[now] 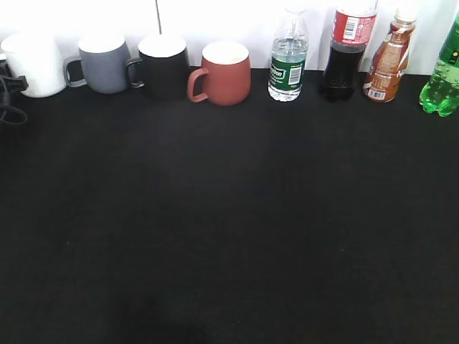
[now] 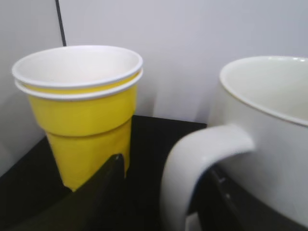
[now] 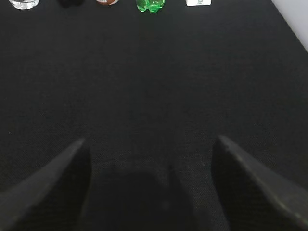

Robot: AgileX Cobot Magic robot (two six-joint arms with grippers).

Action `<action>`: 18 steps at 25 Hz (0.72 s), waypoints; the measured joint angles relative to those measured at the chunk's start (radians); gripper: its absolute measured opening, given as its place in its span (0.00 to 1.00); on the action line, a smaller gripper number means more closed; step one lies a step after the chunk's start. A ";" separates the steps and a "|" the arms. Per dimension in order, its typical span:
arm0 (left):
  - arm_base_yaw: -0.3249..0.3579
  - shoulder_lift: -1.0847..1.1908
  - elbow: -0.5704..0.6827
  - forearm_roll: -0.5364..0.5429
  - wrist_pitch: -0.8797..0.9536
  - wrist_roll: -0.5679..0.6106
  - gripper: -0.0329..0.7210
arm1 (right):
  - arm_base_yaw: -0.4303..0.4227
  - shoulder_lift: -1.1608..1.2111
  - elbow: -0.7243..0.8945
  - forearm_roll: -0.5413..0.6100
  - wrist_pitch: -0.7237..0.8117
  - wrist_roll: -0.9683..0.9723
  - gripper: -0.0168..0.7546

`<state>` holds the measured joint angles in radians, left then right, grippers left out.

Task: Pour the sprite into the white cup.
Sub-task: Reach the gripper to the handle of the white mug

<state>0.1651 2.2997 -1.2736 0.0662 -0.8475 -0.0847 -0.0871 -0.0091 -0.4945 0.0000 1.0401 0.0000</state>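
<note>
Here, what you have on screen:
Left gripper (image 2: 159,192): your two dark fingers straddle the white cup's handle at the bottom of the left wrist view; I cannot tell whether they press on it.
White cup (image 2: 269,144): fills the right of that view; far upper left in the exterior view.
Yellow paper cups (image 2: 79,110): two nested, just left of it.
Right gripper (image 3: 151,187): spread wide over bare black table (image 3: 154,86), holding nothing.
Sprite (image 3: 150,5): top edge of the right wrist view; far right edge of the exterior view, beside a brown drink bottle (image 1: 391,57).
</note>
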 joint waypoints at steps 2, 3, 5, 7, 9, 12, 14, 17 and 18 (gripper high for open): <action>0.000 0.000 -0.001 0.001 0.000 0.000 0.45 | 0.000 0.000 0.000 0.000 0.000 0.000 0.78; 0.000 0.000 -0.001 0.002 0.000 0.000 0.42 | 0.000 0.000 0.000 0.000 0.000 0.000 0.78; 0.000 0.000 -0.001 0.003 0.000 0.000 0.41 | 0.000 0.000 0.000 0.000 0.000 0.000 0.78; 0.000 0.000 -0.001 0.004 -0.001 0.000 0.41 | 0.000 0.000 0.000 0.000 0.000 0.000 0.78; 0.000 0.000 -0.001 0.005 -0.003 0.000 0.41 | 0.000 0.000 0.000 0.000 0.000 0.000 0.78; 0.000 0.000 -0.001 0.006 -0.008 0.000 0.37 | 0.000 0.000 0.000 0.000 0.000 0.000 0.78; 0.000 0.006 -0.002 0.006 -0.014 0.000 0.36 | 0.000 0.000 0.000 0.000 0.000 0.000 0.78; 0.000 0.017 -0.014 0.014 -0.026 0.000 0.36 | 0.000 0.000 0.000 0.000 0.000 0.000 0.78; 0.000 0.019 -0.016 0.015 -0.031 0.000 0.36 | 0.000 0.000 0.000 0.000 0.000 0.000 0.78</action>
<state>0.1651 2.3190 -1.2900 0.0814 -0.8782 -0.0847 -0.0871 -0.0091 -0.4945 0.0000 1.0401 0.0000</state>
